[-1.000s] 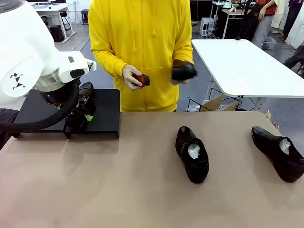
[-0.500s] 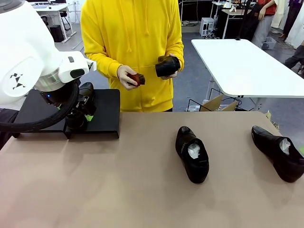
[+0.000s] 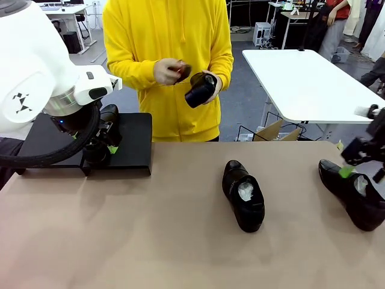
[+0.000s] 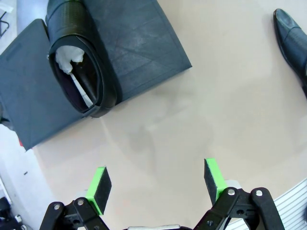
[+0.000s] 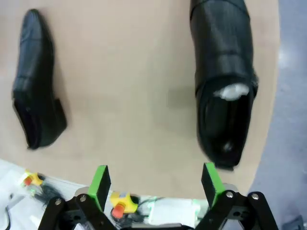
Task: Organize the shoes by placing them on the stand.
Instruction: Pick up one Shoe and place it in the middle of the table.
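Observation:
One black shoe (image 4: 79, 72) with white paper inside lies on the black stand (image 4: 144, 52). My left gripper (image 4: 157, 184) hangs open above the bare tabletop beside that stand, and shows at the stand's front (image 3: 96, 146). Two more shoes lie on the table, one in the middle (image 3: 243, 195) and one at the right (image 3: 355, 195). My right gripper (image 3: 363, 171) hovers open just over the right shoe (image 5: 223, 72), with the middle shoe (image 5: 36, 112) off to the side. The person holds another shoe (image 3: 200, 89) in one hand.
The person in a yellow hoodie stands at the far edge and holds a small reddish-brown brush (image 3: 180, 71) against the held shoe. A white table (image 3: 313, 84) stands behind at the right. The tabletop (image 3: 150, 235) is bare in front and to the left.
My right gripper has come into the front view from the right edge, over the right shoe. The person has lifted the brush higher. The left arm has not moved.

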Motion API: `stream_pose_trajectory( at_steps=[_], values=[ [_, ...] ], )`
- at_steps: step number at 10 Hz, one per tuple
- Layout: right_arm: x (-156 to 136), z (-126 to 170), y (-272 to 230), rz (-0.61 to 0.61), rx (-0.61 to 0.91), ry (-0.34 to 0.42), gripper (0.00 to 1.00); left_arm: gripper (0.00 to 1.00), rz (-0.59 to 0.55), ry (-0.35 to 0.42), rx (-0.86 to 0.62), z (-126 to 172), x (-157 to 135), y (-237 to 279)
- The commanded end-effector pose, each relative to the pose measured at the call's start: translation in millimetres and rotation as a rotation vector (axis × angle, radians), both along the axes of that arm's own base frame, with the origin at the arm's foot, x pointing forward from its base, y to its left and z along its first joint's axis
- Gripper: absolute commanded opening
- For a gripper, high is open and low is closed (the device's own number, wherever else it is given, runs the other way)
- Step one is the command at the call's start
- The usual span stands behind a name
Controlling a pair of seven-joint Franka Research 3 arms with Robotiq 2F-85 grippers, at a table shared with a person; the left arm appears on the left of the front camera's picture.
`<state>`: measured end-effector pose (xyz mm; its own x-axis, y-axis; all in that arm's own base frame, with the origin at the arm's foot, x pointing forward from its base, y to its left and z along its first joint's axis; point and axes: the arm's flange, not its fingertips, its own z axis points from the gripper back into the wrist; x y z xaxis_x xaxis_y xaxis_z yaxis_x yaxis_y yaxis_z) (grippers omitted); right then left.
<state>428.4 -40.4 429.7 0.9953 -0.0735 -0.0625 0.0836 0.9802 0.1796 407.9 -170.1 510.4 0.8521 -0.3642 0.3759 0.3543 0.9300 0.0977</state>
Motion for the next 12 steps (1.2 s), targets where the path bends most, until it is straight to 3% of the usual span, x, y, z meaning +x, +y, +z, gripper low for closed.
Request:
stream_pose_trajectory(
  at_steps=[1, 5, 8, 12],
  values=[
    [17, -20, 11, -0.034, -0.142, -0.017, 1.00, 1.00, 0.016, -0.005, 0.004, -2, -2, 1],
    [21, -48, 9, -0.040, -0.185, -0.007, 1.00, 1.00, 0.016, -0.005, 0.004, -2, -2, 1],
    [23, -71, 6, -0.047, -0.123, -0.036, 1.00, 1.00, 0.016, -0.005, 0.004, -2, -2, 1],
    [25, -93, 0, -0.058, -0.098, -0.152, 1.00, 1.00, 0.016, -0.005, 0.004, -2, -2, 1]
  ],
)
